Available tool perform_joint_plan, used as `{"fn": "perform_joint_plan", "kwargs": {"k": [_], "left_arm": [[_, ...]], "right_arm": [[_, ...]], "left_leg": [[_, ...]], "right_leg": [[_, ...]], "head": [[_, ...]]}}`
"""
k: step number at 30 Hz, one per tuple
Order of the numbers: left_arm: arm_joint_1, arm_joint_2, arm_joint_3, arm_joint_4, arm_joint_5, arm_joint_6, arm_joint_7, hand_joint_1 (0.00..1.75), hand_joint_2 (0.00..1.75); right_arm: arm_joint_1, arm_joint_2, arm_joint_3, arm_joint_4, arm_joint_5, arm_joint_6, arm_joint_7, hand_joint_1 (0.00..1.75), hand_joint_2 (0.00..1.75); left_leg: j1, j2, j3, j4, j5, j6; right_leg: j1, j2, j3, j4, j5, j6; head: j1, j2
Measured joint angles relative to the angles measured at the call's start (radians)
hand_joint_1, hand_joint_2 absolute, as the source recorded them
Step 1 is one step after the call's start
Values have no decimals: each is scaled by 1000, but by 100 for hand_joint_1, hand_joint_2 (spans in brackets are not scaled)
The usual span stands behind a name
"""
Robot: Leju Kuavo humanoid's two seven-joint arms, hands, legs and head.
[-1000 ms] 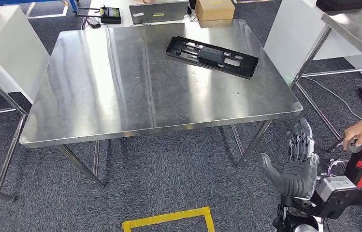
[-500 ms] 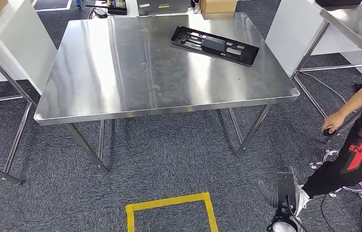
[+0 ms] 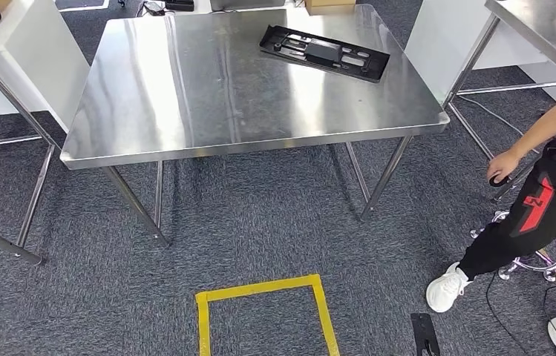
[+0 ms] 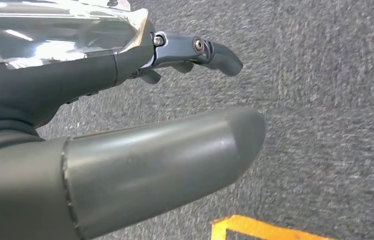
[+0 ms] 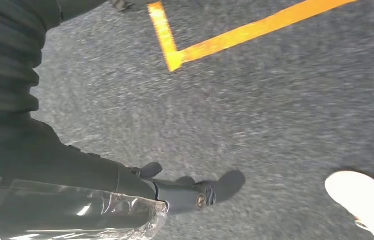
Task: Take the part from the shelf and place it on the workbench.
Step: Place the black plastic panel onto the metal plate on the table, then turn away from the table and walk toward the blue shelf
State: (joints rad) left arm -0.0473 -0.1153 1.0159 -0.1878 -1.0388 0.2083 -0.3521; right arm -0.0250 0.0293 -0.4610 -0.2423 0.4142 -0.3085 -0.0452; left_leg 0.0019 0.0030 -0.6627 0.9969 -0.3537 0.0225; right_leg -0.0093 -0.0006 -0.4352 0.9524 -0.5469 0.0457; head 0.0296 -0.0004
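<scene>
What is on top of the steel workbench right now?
One thing: a long black plastic part lies flat near the far right corner of the shiny steel workbench. The cut-off far edge hides anything beyond it.

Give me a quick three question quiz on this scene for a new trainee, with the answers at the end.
1. True or false: the black part lies on the steel table.
2. What marks the carpet in front of the table? A) yellow tape square B) red cone C) blue mat
3. What does the left hand hold?

Key: 1. True, toward the far right corner. 2. A. 3. Nothing; it hangs over the carpet, and so does the right hand.
</scene>
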Motion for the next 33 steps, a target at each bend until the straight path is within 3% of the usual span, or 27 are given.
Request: {"fn": "perform_joint_plan", "kwargs": {"k": [1, 3, 5, 6, 7, 8, 10, 12, 14, 16, 18, 20, 21, 22, 23, 24, 25, 26, 28, 29, 31, 32, 33], "left_arm": [[1, 1, 0, 0, -1, 0, 0, 0, 0], [2, 2, 0, 1, -4, 0, -1, 0, 0], [1, 4, 0, 1, -6, -1, -1, 0, 0], [1, 4, 0, 1, -7, -1, -1, 0, 0], [1, 5, 0, 1, -8, -2, -2, 0, 0], [0, 5, 0, 1, -11, -2, -2, 0, 0], [-2, 6, 0, 1, -17, -4, -2, 0, 0], [-6, 10, 0, 1, -21, -5, 1, 0, 0], [-7, 12, -1, 1, -23, -5, 8, 0, 0], [-9, 13, -1, 1, -24, -4, 16, 0, 0], [-13, 14, -1, 1, -26, -4, 19, 0, 0], [-16, 16, -1, 0, -31, -6, 20, 0, 0], [-16, 17, -1, 0, -35, -8, 20, 0, 0], [-17, 17, -1, 0, -37, -10, 20, 0, 0], [-17, 18, -1, 0, -39, -12, 20, 0, 0], [-18, 18, -1, 0, -40, -15, 20, 0, 0], [-19, 18, -2, 0, -41, -17, 19, 0, 0], [-19, 19, -2, 0, -41, -19, 19, 0, 0], [-20, 21, -2, 0, -42, -20, 19, 0, 0], [-20, 21, -2, 0, -41, -20, 19, 0, 0], [-19, 21, -2, 0, -41, -19, 20, 0, 0], [-18, 21, -2, 0, -41, -19, 21, 0, 0], [-17, 21, -2, 0, -41, -19, 23, 0, 0]], "right_arm": [[-2, 0, 0, 7, 5, 0, 12, 0, 175], [-5, 1, 0, 17, 19, 1, 43, 0, 175], [-5, 2, 0, 24, 30, 5, 65, 0, 175], [-6, 2, 0, 27, 34, 5, 71, 0, 175], [-6, 3, 1, 30, 38, 5, 78, 0, 175], [-6, 4, 3, 33, 44, 4, 87, 0, 175], [-6, 8, 8, 38, 58, 10, 108, 0, 87], [-7, 12, 13, 41, 67, 24, 121, 0, 0], [-8, 17, 16, 43, 71, 35, 124, 0, 0], [-7, 20, 19, 46, 73, 40, 124, 0, 0], [-7, 23, 22, 49, 73, 43, 124, 0, 0], [-8, 23, 22, 49, 71, 43, 125, 0, 0], [-9, 23, 22, 49, 69, 44, 127, 0, 0], [-9, 24, 22, 49, 68, 44, 129, 0, 0], [-9, 24, 22, 50, 68, 44, 131, 0, 0], [-9, 25, 22, 50, 67, 44, 133, 0, 0], [-11, 25, 22, 50, 68, 44, 134, 0, 0], [-13, 26, 22, 50, 68, 44, 135, 0, 0], [-17, 29, 23, 51, 70, 43, 137, 0, 0], [-17, 30, 23, 51, 72, 43, 138, 0, 0], [-15, 34, 23, 54, 76, 43, 141, 0, 0], [-14, 35, 23, 55, 79, 43, 143, 0, 0], [-14, 36, 23, 56, 81, 43, 146, 0, 0]], "left_leg": [[1, -1, -6, 8, -15, -5], [5, -4, -27, 80, -100, -16], [7, -5, -53, 214, -199, -23], [9, -5, -57, 269, -219, -26], [10, -5, -48, 294, -216, -28], [11, -5, -20, 278, -195, -28], [13, -6, 80, 157, -157, -25], [11, -10, 154, 44, -156, -19], [3, -12, 162, 15, -161, -10], [4, -9, 153, -3, -149, 6], [8, -5, 135, -20, -127, 24], [6, -1, 110, -19, -104, 32], [5, 0, 96, -19, -94, 31], [5, 2, 82, -18, -83, 30], [6, 3, 68, -17, -72, 28], [7, 4, 54, -15, -61, 24], [8, 5, 41, -12, -50, 19], [7, 5, 30, -8, -41, 12], [4, 5, 19, -5, -21, 0], [4, 6, 17, -6, -11, -5], [6, 5, 9, -5, -4, -15], [8, 4, 1, 10, -28, -20], [10, 4, -10, 45, -74, -24]], "right_leg": [[-4, -1, -8, 1, 8, -11], [-11, -5, -25, 0, 28, -35], [-7, -9, -45, 2, 48, -45], [-5, -11, -56, 5, 56, -45], [-4, -11, -68, 9, 64, -44], [-4, -11, -81, 16, 70, -41], [-3, -11, -104, 32, 76, -36], [0, -11, -120, 46, 83, -25], [0, -11, -131, 49, 96, -7], [0, -10, -146, 58, 93, 6], [1, -6, -176, 116, 37, 1], [-2, -3, -206, 231, -44, -6], [-3, -2, -211, 286, -66, -2], [-5, -2, -205, 317, -68, 8], [-7, -2, -184, 315, -51, 22], [-10, -2, -147, 278, -25, 36], [-15, -2, -95, 209, -5, 45], [-15, -1, -36, 124, 1, 47], [-11, 2, 34, 7, -14, 32], [-6, 3, 39, -12, -20, 22], [-8, 1, 17, -6, -8, -1], [-11, -1, 6, -3, 2, -15], [-14, -4, -7, -2, 14, -29]], "head": [[0, 0], [-2, 0], [-3, 0], [-3, 0], [-3, 0], [-3, 0], [-3, 0], [-2, 0], [-2, 0], [-2, 0], [2, 0], [5, 0], [5, 0], [5, 0], [5, 0], [5, 0], [5, 0], [5, 0], [4, 0], [4, 0], [3, 0], [2, 0], [1, 0]]}}
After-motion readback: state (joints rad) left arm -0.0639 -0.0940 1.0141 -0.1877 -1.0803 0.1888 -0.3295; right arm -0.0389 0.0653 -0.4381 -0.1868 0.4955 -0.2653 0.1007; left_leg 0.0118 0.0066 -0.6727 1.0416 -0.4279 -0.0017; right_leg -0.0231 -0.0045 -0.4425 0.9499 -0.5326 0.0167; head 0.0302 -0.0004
